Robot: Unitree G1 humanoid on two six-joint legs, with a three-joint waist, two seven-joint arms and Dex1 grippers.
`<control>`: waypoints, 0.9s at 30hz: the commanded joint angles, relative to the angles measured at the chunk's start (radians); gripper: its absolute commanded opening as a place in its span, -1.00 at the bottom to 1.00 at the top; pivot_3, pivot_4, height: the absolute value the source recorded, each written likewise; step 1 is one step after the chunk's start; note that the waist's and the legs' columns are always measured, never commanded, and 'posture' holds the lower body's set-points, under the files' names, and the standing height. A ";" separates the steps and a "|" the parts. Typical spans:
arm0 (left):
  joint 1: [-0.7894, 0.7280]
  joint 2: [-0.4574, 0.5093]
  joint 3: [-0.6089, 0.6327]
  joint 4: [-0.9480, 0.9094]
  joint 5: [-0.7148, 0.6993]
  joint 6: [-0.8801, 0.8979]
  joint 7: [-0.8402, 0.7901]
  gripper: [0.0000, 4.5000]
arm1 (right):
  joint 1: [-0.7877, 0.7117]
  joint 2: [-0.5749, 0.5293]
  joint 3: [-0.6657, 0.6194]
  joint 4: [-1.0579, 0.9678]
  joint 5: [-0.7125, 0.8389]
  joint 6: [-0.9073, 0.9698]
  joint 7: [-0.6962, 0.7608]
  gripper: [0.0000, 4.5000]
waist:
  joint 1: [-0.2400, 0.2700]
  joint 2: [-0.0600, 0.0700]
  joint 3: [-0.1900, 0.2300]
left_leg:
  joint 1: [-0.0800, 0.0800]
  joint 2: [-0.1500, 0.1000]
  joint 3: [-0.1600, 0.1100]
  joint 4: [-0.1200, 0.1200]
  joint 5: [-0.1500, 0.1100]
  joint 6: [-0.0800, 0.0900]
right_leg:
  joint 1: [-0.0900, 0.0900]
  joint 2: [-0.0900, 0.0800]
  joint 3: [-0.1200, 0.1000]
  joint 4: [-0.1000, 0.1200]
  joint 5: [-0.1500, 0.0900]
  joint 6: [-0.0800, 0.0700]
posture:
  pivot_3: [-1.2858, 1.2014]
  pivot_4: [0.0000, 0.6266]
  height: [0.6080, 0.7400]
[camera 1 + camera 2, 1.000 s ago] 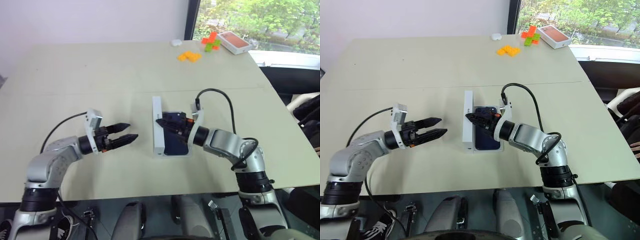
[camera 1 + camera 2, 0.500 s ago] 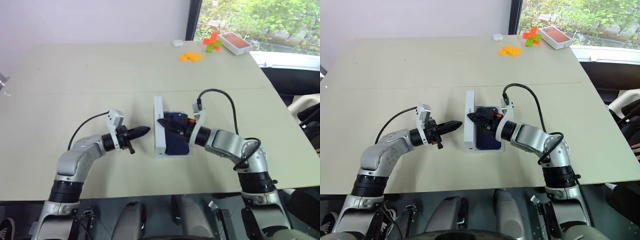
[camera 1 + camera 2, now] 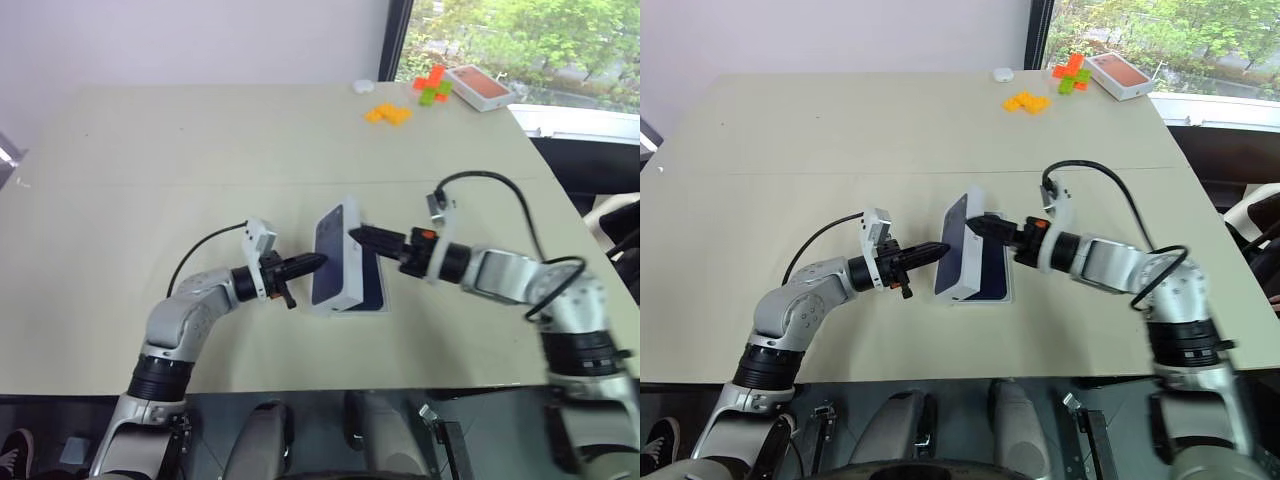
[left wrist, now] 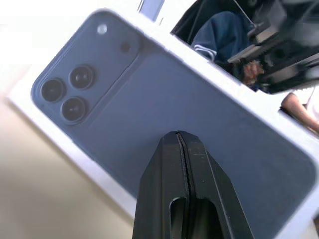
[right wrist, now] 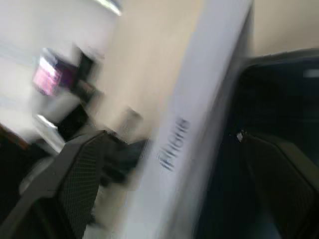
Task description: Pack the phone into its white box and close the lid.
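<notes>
White lid (image 3: pixel 335 255) with the dark blue phone picture on its face is tilted up on edge mid-surface, leaning over the white box (image 3: pixel 368 303), with what looks like the dark phone (image 3: pixel 376 288) showing in it just to its right. Left gripper (image 3: pixel 312 262) has its fingers pressed together, tips against the printed face from the left. Right gripper (image 3: pixel 362 236) comes in from the right with fingers spread, pinching nothing, near the lid's far edge. Orange blocks (image 3: pixel 386 113) and an orange-topped box (image 3: pixel 480 86) sit at the back, right of centre, on the beige surface (image 3: pixel 180 160)

Lid (image 3: pixel 335 255): white, dark navy phone picture on face. Table (image 3: pixel 180 170): pale beige. Fingers (image 4: pixel 187 199): black.
</notes>
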 commanded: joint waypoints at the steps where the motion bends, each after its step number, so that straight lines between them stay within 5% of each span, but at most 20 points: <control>1: -0.014 -0.030 -0.016 -0.012 -0.001 -0.016 0.001 -1.00 | -0.048 -0.141 0.038 0.005 -0.235 -0.014 0.333 0.98 | 0.000 -0.001 0.000 | 0.000 0.000 0.000 0.000 0.000 0.000 | 0.000 0.000 0.000 0.000 0.000 0.000 | 0.03 -0.52 1.00; 7: 0.001 -0.072 -0.059 -0.037 0.009 -0.007 0.017 -1.00 | -0.059 -0.186 0.092 -0.011 -0.478 -0.078 0.565 0.98 | -0.002 -0.001 0.000 | 0.001 0.001 0.000 0.000 0.000 0.000 | 0.001 0.002 0.000 0.000 0.000 0.000 | 0.03 -0.52 1.00; 15: -0.014 -0.028 0.006 -0.099 -0.026 0.025 0.045 -1.00 | -0.057 -0.071 0.115 -0.034 -0.737 -0.233 0.584 0.98 | -0.001 -0.001 0.000 | 0.001 0.001 0.000 0.004 0.000 0.000 | 0.001 0.002 0.001 0.002 0.000 0.000 | 0.03 -0.52 1.00; 19: 0.001 0.033 0.048 -0.135 -0.040 0.045 0.047 -1.00 | -0.065 -0.014 0.091 -0.007 -0.802 -0.256 0.568 0.40 | -0.001 -0.001 0.000 | 0.000 0.001 0.000 0.006 0.000 0.000 | 0.001 0.001 0.001 0.002 0.000 0.000 | 0.03 -0.52 1.00; 25: 0.098 0.111 0.050 -0.187 0.013 0.025 0.066 -1.00 | -0.031 0.031 0.174 -0.003 -1.052 -0.448 0.549 -0.99 | -0.002 0.000 0.000 | 0.000 0.000 0.000 0.007 0.000 0.000 | 0.002 0.000 0.001 0.002 0.000 0.000 | 0.03 -0.52 1.00; 27: 0.103 0.125 0.071 -0.167 0.023 0.011 0.076 -1.00 | -0.027 0.050 0.202 0.004 -1.131 -0.489 0.527 -0.99 | -0.001 0.000 0.000 | 0.000 0.001 0.000 0.007 0.000 0.000 | 0.002 0.001 0.000 0.002 0.000 0.000 | 0.03 -0.52 1.00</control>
